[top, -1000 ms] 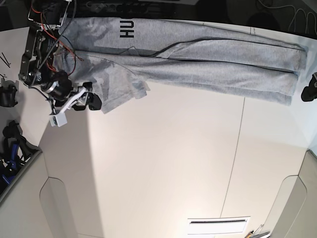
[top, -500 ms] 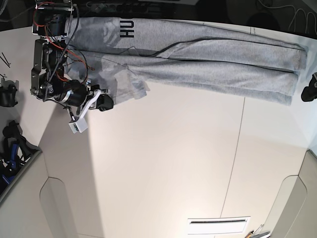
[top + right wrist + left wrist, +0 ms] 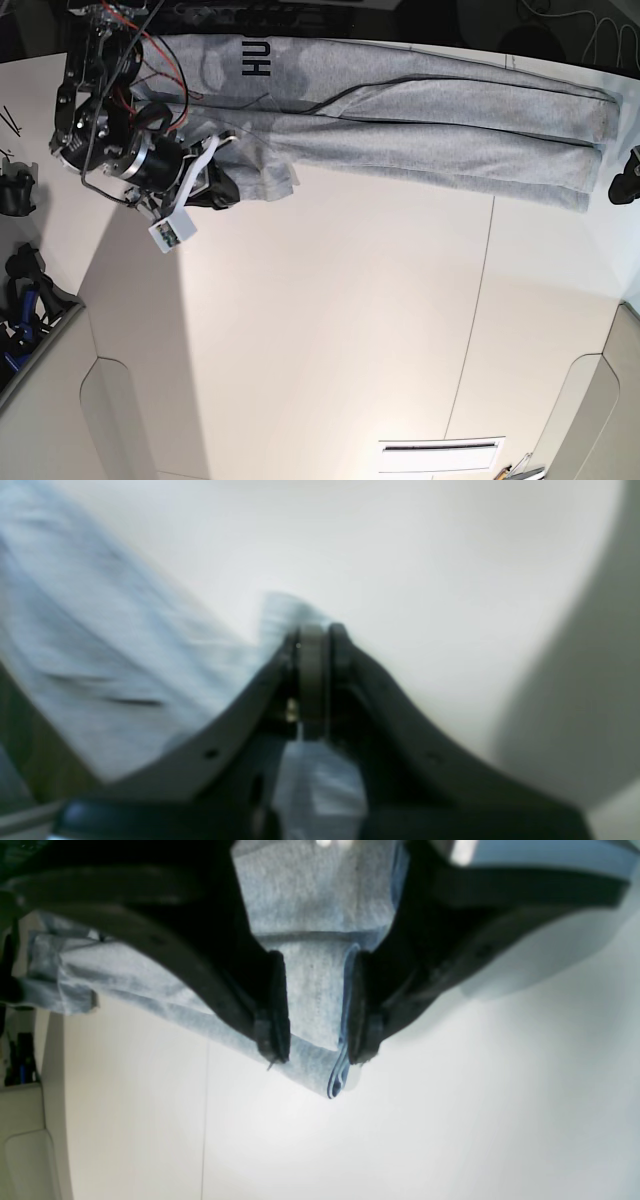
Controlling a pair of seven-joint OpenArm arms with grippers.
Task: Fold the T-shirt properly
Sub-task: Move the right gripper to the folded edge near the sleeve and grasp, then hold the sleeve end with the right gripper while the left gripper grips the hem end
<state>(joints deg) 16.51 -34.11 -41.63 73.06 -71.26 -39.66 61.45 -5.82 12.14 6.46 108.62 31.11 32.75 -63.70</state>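
The light grey T-shirt (image 3: 400, 130) lies folded lengthwise in a long band along the far edge of the white table (image 3: 330, 350), with black letters (image 3: 258, 58) showing near its left end. My right gripper (image 3: 215, 188) is at the shirt's left sleeve. In the right wrist view it (image 3: 314, 640) is shut on a fold of the grey fabric (image 3: 100, 670). My left gripper (image 3: 622, 187) sits at the right edge, just beside the shirt's hem corner. In the left wrist view its fingers (image 3: 317, 1050) stand apart, with the hem corner (image 3: 310, 980) seen between them.
Black tools lie off the table at the left edge (image 3: 20, 190) and lower left (image 3: 22, 295). A seam (image 3: 470, 330) runs down the table. A white label (image 3: 440, 455) lies near the front edge. Cables hang at the top right (image 3: 600, 35).
My right gripper has moved right and towards the shirt body, carrying the sleeve flap inward so less of it sticks out. The left gripper has not moved.
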